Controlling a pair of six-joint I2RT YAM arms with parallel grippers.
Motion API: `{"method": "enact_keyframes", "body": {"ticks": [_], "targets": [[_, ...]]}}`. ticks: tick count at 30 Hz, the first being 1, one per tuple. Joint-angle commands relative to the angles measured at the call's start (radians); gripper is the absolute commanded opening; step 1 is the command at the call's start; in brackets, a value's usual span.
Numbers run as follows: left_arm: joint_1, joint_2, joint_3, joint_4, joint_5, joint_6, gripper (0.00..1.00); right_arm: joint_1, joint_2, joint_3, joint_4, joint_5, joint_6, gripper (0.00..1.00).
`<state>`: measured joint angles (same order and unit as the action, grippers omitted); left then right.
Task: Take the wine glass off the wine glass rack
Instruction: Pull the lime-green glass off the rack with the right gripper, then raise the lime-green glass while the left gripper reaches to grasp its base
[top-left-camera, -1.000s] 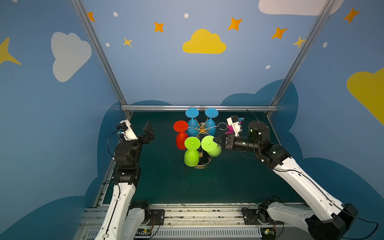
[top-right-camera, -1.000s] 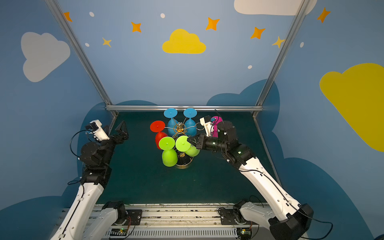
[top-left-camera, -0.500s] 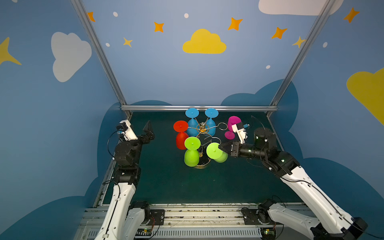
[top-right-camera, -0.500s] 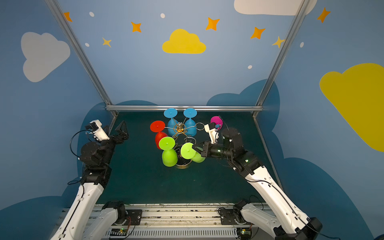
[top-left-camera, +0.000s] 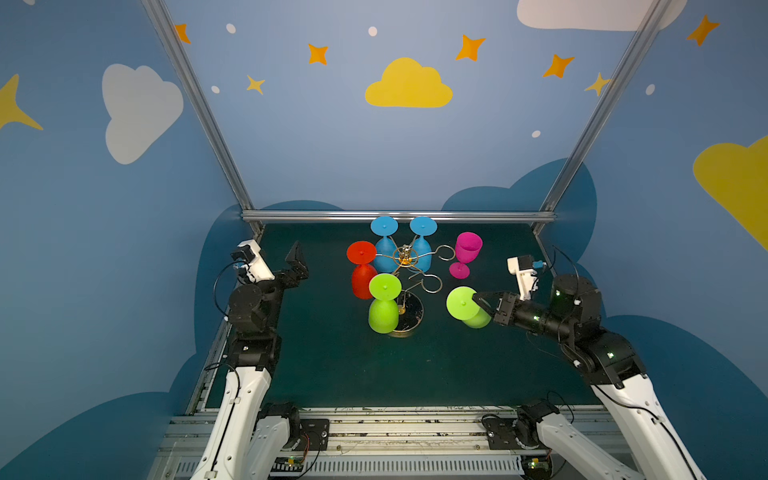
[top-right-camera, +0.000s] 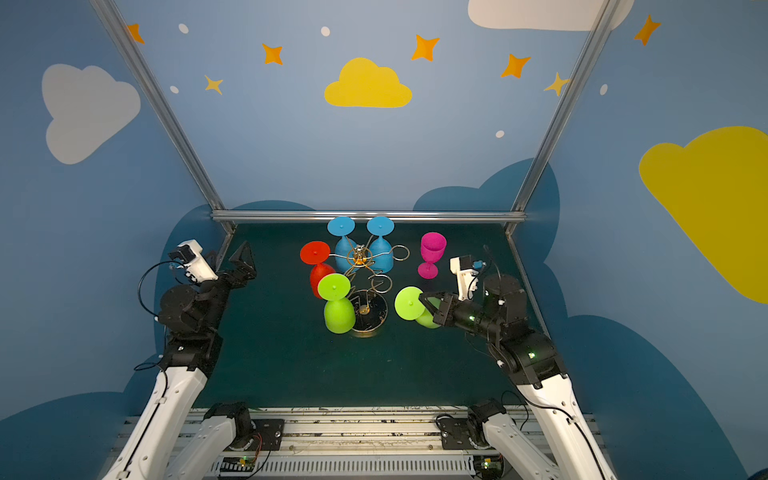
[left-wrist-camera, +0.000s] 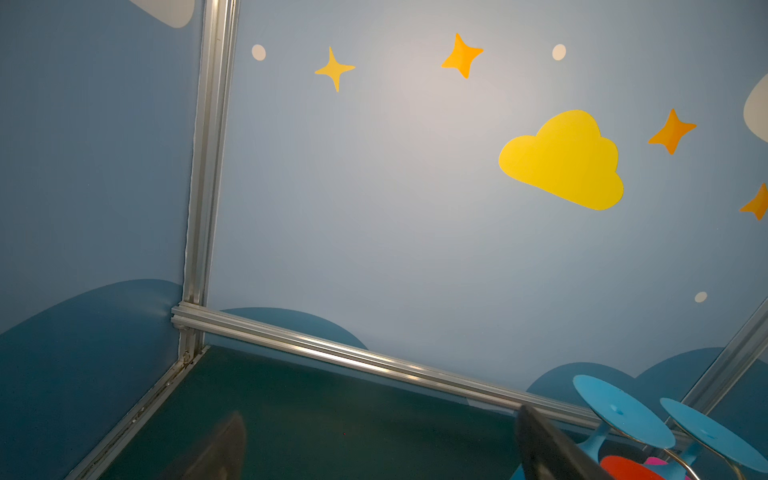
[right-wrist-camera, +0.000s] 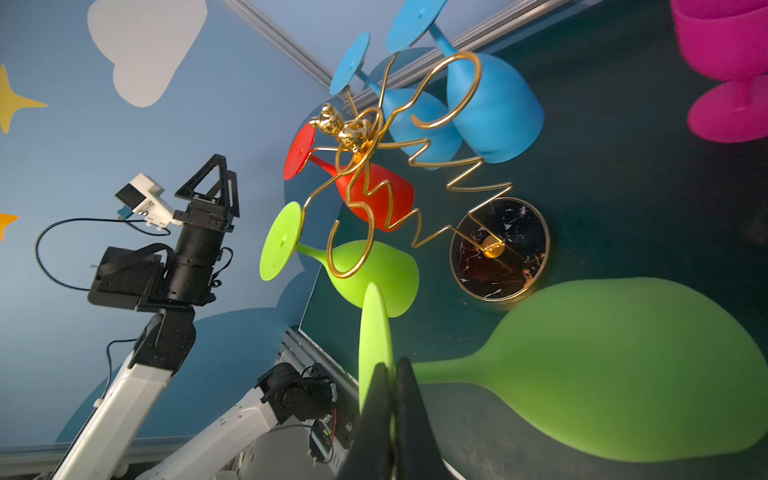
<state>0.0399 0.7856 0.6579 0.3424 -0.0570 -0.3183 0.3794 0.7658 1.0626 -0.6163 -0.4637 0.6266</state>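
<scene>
The gold wine glass rack stands mid-table on its round dark base. My right gripper is shut on the foot disc of a lime-green wine glass. It holds the glass tilted, to the right of the base and apart from the wire loops. My left gripper stands open and empty near the left wall, far from the rack.
Four glasses still hang upside down on the rack: a second green glass, a red glass and two blue glasses. A magenta glass stands upright behind my right gripper. Two front-right wire loops are bare.
My right gripper has drawn the green glass out of its loop, rightward and toward the front, away from the rack. The left arm has stayed still.
</scene>
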Motion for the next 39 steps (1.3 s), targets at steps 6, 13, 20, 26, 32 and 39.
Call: {"method": "enact_keyframes", "body": {"ticks": [6, 13, 20, 26, 32, 39], "targets": [[0.010, -0.007, 0.101, -0.068, 0.124, -0.043, 1.00, -0.015, 0.044, 0.219, -0.031, 0.121, -0.144, 0.00], [0.010, 0.067, 0.274, -0.104, 0.508, -0.250, 0.99, -0.014, 0.121, 0.375, -0.014, 0.152, -0.213, 0.00], [-0.020, 0.243, 0.469, 0.010, 0.915, -0.474, 0.96, 0.005, 0.229, 0.484, 0.039, 0.083, -0.258, 0.00], [-0.168, 0.332, 0.582, -0.018, 0.989, -0.416, 0.92, 0.081, 0.298, 0.521, 0.142, 0.053, -0.268, 0.00], [-0.298, 0.439, 0.682, -0.060, 1.015, -0.392, 0.89, 0.140, 0.357, 0.545, 0.236, -0.013, -0.266, 0.00], [-0.367, 0.558, 0.765, -0.042, 1.066, -0.438, 0.87, 0.182, 0.403, 0.591, 0.242, -0.041, -0.292, 0.00]]}}
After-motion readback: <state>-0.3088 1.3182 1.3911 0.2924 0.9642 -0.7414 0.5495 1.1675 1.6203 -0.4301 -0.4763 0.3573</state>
